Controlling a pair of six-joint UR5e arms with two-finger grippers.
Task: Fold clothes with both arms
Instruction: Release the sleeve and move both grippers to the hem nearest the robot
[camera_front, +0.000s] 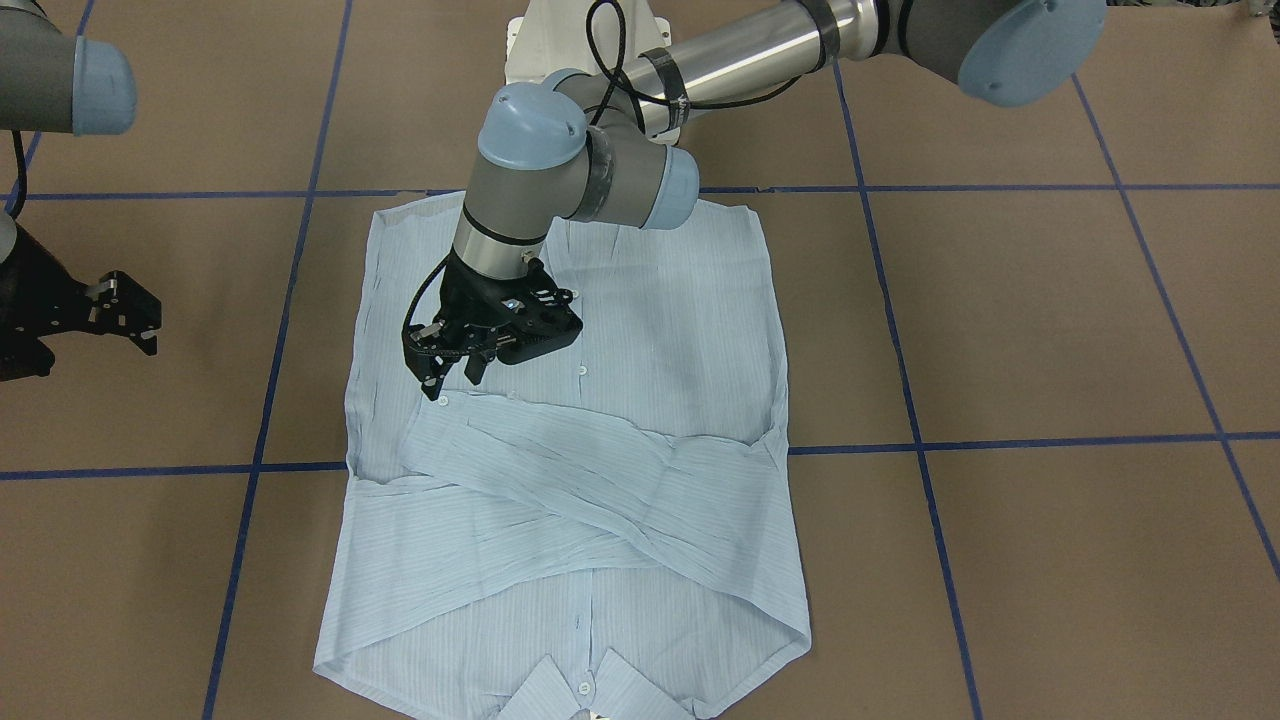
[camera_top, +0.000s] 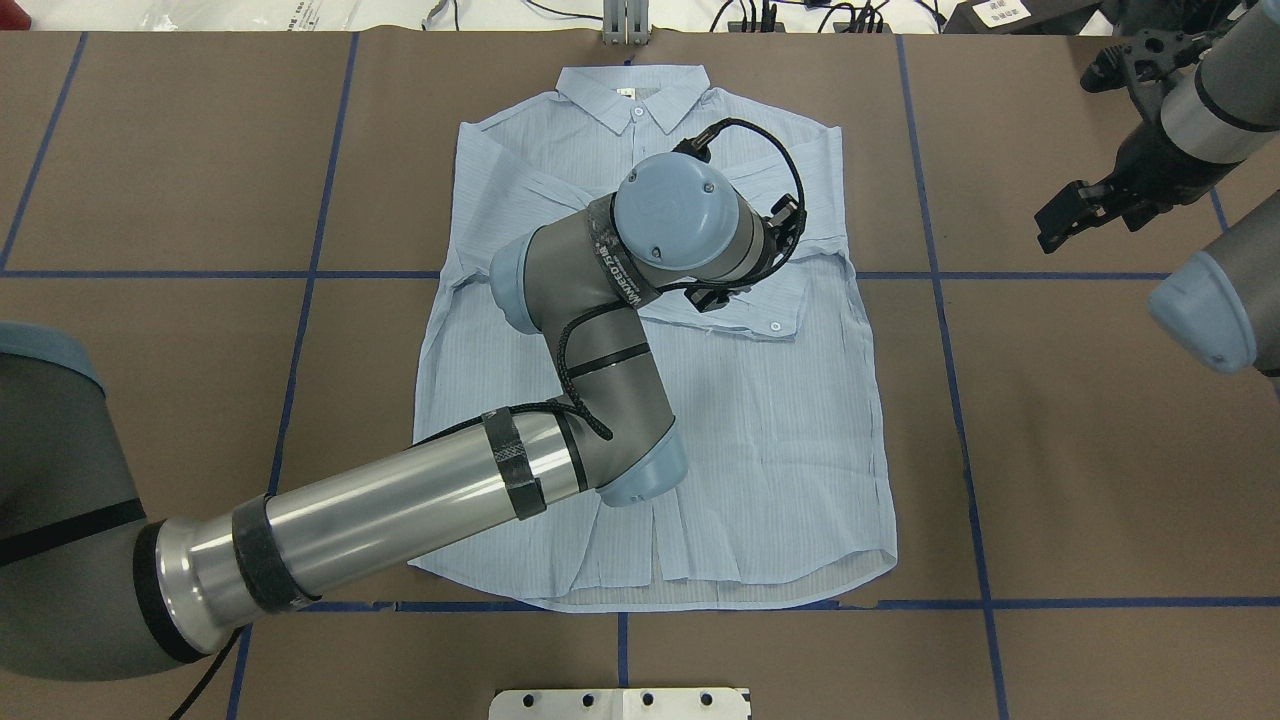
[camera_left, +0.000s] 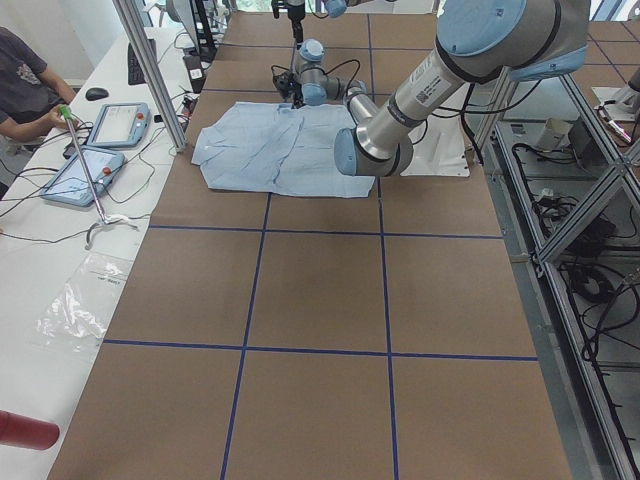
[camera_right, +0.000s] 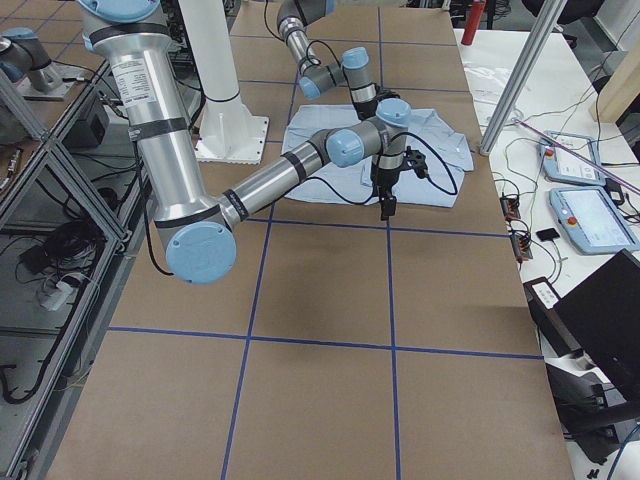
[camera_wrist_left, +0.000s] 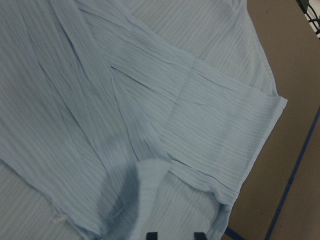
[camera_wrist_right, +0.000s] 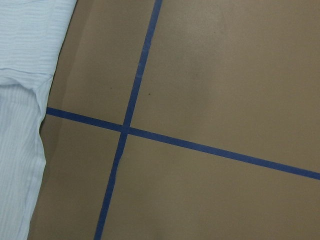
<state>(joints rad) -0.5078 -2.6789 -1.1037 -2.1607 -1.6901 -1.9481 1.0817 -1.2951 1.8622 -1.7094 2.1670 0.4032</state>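
The shirt (camera_front: 650, 330) lies flat on the brown table (camera_front: 1050, 330), buttons up. Both sleeves (camera_front: 600, 480) are folded across its front. The left gripper (camera_front: 455, 383) hangs just over the shirt, near the end of a sleeve. Its fingers (camera_wrist_left: 151, 234) are apart and hold nothing. The right gripper (camera_front: 125, 318) is off to the side, over the table. Its fingers are wide apart.
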